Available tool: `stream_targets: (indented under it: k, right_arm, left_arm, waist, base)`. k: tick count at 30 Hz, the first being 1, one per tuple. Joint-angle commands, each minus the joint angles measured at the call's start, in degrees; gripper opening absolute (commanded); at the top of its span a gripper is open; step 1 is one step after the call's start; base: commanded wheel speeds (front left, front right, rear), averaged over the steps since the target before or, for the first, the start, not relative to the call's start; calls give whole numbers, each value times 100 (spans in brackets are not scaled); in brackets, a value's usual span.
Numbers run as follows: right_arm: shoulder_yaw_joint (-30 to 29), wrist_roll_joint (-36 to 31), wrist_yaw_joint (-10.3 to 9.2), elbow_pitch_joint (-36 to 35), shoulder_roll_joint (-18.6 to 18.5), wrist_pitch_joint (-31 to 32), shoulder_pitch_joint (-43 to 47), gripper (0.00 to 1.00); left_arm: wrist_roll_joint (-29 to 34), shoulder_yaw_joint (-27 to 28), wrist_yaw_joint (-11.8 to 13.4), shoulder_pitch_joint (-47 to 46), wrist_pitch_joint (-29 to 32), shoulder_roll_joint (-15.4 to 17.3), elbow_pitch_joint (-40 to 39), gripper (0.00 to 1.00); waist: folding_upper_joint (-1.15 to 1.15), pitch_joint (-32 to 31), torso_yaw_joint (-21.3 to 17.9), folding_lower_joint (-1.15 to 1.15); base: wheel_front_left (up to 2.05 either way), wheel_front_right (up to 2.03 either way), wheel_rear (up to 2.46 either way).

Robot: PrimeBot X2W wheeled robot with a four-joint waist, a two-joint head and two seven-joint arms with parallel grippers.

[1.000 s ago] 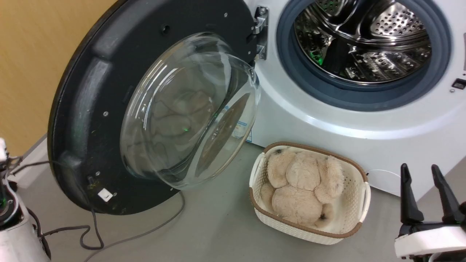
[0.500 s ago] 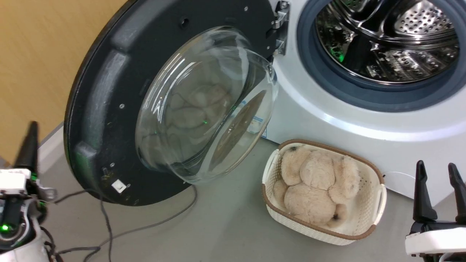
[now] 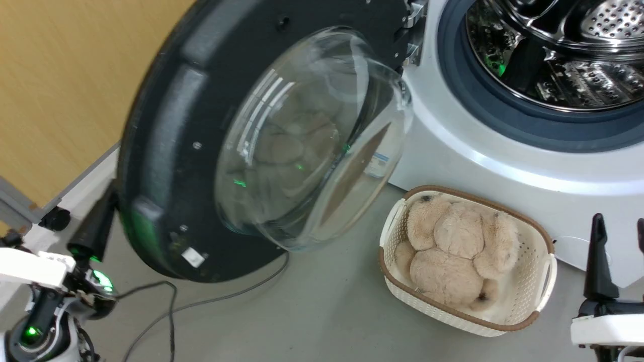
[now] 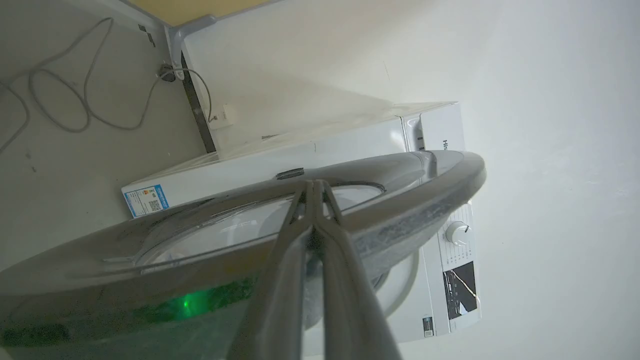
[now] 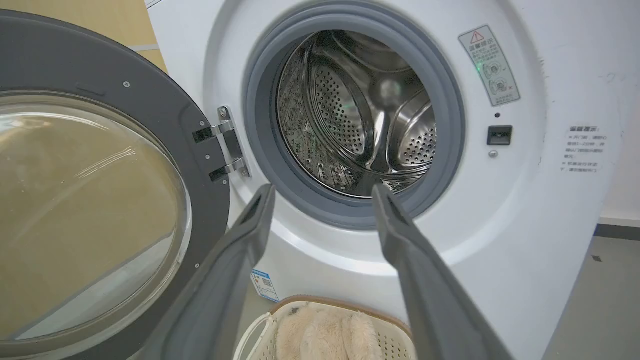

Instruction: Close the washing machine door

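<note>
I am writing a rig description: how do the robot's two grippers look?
The left gripper and the right gripper each have two long, tapering, dark grey fingers set on a white block. Green lights glow on the dark wrist below the left one.

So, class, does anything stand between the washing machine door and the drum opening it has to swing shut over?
Nothing sits in the drum opening. The basket holding a plush toy stands on the floor before the washing machine, below that opening; whether the washing machine door would clear it cannot be told.
</note>
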Motion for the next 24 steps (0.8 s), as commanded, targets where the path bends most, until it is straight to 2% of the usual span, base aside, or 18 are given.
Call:
stream_targets:
  k: [1, 9, 18, 19, 24]
  right_arm:
    - [-64, 43, 4, -37, 23, -63, -129, 100]
    - [-223, 137, 5, -29, 25, -153, -167, 100]
    - [-136, 197, 5, 16, 25, -153, -268, 100]
    - [-136, 197, 5, 16, 25, -153, -268, 100]
    - [-122, 224, 5, 47, 25, -153, -302, 100]
  left_arm:
    - [-248, -124, -43, 136, 208, -77, -85, 0]
    - [-836, -1094, -91, 800, 958, -100, -949, 0]
    - [-1135, -2711, -91, 1431, 838, -104, -1486, 0]
    - [-1135, -2711, -91, 1431, 838, -104, -1486, 0]
    - [-1152, -3515, -91, 1511, 487, -104, -1672, 0]
  waist:
    - [0, 25, 40, 0]
    - [0, 37, 211, 0]
    - [0, 13, -38, 0]
    - [0, 13, -38, 0]
    - [0, 12, -387, 0]
  base:
    - [0, 0, 0]
    - [0, 0, 0]
    - [0, 0, 0]
    - [0, 0, 0]
    - [0, 0, 0]
